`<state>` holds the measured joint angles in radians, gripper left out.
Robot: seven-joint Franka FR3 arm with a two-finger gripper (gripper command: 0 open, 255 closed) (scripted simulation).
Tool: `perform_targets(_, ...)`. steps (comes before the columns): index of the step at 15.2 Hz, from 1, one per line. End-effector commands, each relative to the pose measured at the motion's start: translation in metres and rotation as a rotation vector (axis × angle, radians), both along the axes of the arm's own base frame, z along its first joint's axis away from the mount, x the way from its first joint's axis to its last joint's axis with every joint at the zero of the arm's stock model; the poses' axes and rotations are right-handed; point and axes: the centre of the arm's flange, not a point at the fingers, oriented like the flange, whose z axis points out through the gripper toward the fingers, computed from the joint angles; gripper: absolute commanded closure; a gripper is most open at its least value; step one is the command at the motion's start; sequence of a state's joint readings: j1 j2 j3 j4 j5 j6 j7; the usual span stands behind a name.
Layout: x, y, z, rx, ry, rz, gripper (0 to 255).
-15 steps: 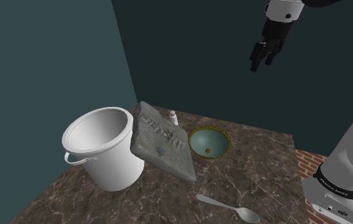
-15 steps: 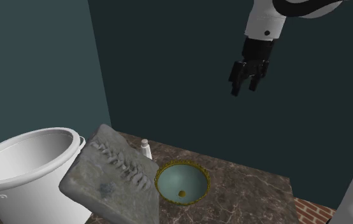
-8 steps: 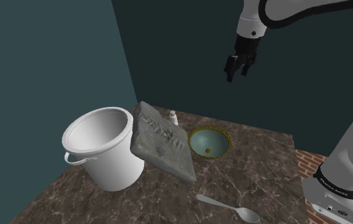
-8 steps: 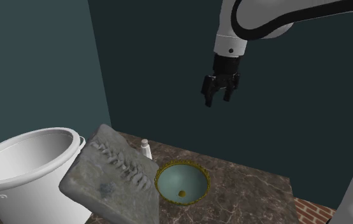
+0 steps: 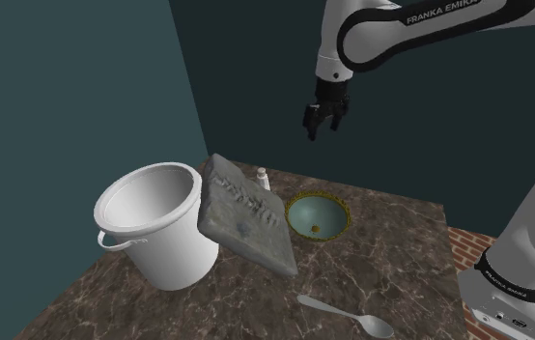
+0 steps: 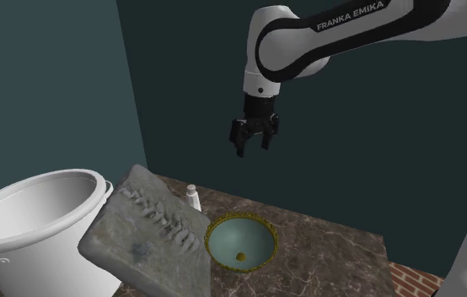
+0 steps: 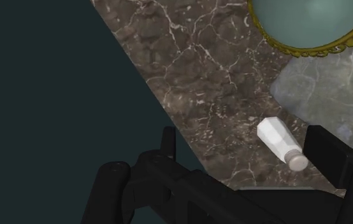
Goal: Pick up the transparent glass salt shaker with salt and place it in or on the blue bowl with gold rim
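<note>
Between the fingers [image 7: 325, 151]: nothing; they stand spread apart.
Gripper [image 6: 253, 148]: high over the table's far edge, pointing down.
Salt shaker [image 6: 193, 198]: white, upright on the marble table [image 5: 401, 261], well below the gripper, just beside the slab's top corner.
Bowl [image 5: 303, 214]: blue-green, gold-rimmed, near the shaker.
Slab [image 5: 246, 217]: grey, leaning on the white bucket [image 5: 174, 261].

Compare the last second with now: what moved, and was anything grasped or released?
The gripper moved toward the shoulder view's left and lower, fingers open, nothing grasped or released. The salt shaker, bowl, bucket, grey slab and spoon stayed put.
</note>
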<state>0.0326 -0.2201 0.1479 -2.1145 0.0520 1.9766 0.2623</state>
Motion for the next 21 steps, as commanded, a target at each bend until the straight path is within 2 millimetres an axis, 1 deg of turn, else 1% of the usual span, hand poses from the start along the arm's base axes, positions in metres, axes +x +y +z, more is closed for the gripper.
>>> perform_targets(1,0.020,0.014,-0.014,0.006,0.007,0.004,0)
perform_targets(15,0.150,0.108,-0.109,0.043,0.055,0.032,0)
perform_targets(16,0.154,0.112,-0.113,0.044,0.057,0.033,0)
perform_targets(21,0.154,0.114,-0.139,0.044,0.057,0.033,0)
